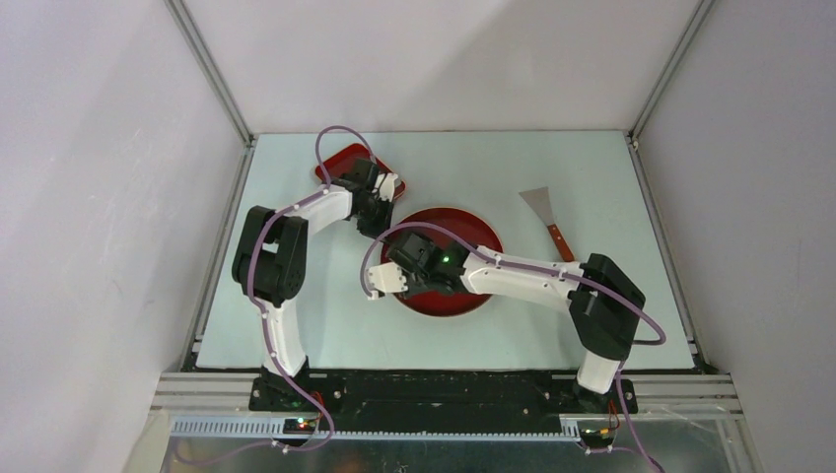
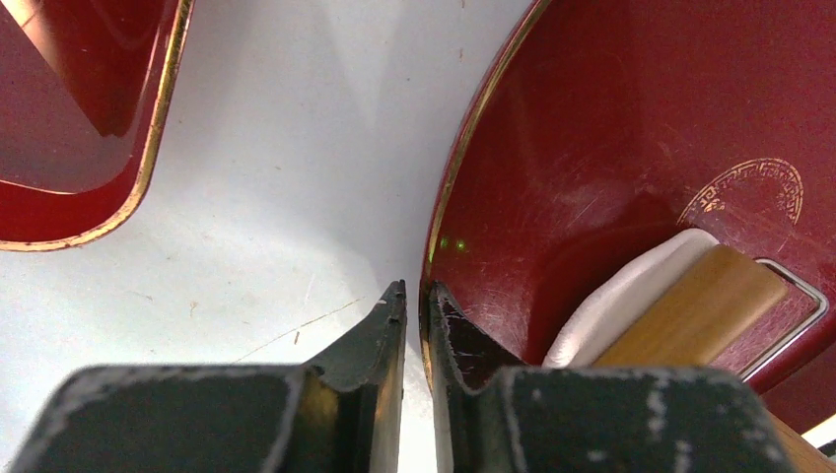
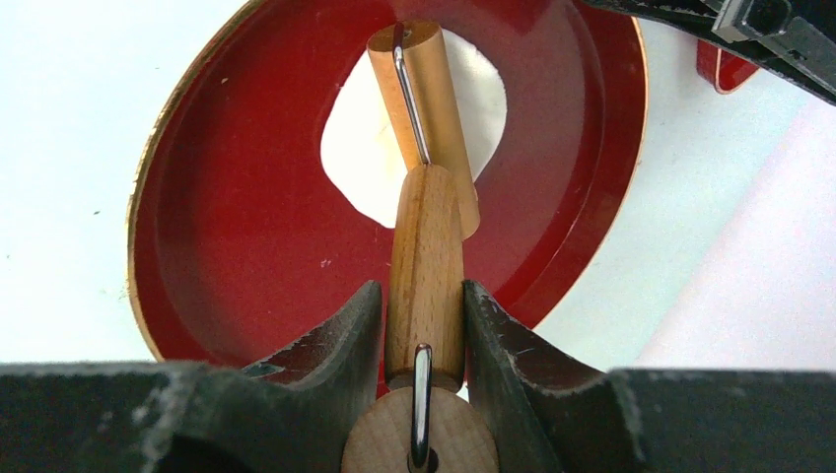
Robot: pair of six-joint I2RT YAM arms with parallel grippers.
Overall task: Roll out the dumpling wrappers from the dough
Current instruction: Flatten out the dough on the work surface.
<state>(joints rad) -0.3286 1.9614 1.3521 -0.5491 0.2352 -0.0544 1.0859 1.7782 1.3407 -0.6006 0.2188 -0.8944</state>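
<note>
As the right wrist view shows, right claw (image 3: 422, 296) is clamped on the roller (image 3: 426, 246) handle. Barrel rests on the one dumpling wrapper (image 3: 357, 148), flat and white, mid round plate (image 3: 246, 217). Left wrist view only: left claw (image 2: 419, 293) open at that plate's gold rim. Top view only: one scraper (image 1: 548, 222) on worktop (image 1: 444, 340). Two red dishes; second is a square tray (image 1: 330, 160), far left.

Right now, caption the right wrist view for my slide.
Right tool grips the wooden roller, which rests on white dough in the round red plate.
</note>
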